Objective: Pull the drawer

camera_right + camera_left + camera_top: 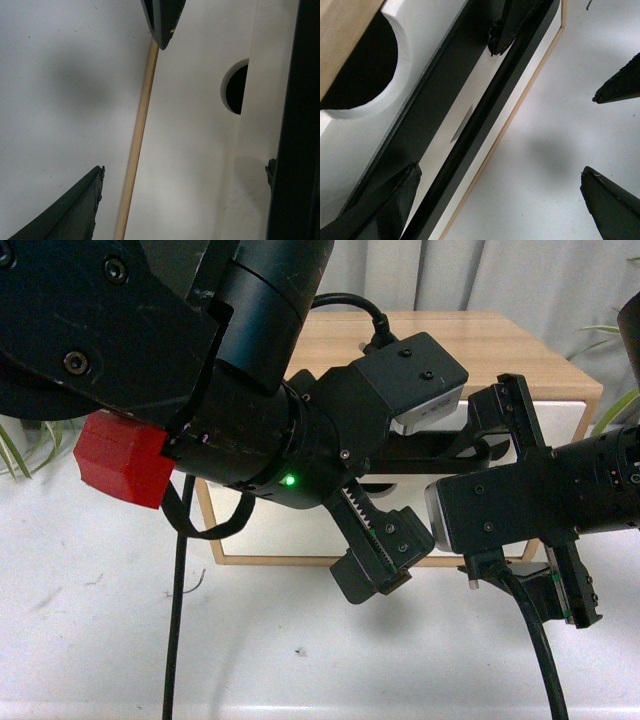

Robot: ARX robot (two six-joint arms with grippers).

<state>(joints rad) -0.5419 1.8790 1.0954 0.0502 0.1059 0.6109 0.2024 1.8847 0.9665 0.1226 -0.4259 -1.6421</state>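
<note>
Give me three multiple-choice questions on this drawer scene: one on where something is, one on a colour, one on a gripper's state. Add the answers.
1. The red block is mounted on:
A) the left arm
B) the right arm
C) the handle

2. The long bar handle is:
A) white
B) black
C) red

3. The right gripper is:
A) shut on the handle
B) shut on a cable
C) open

Answers:
1 A, the front view shows the block fixed to the arm on the left.
2 B, the bar is black against the white drawer.
3 C, its fingers stand wide apart and grip nothing.
</note>
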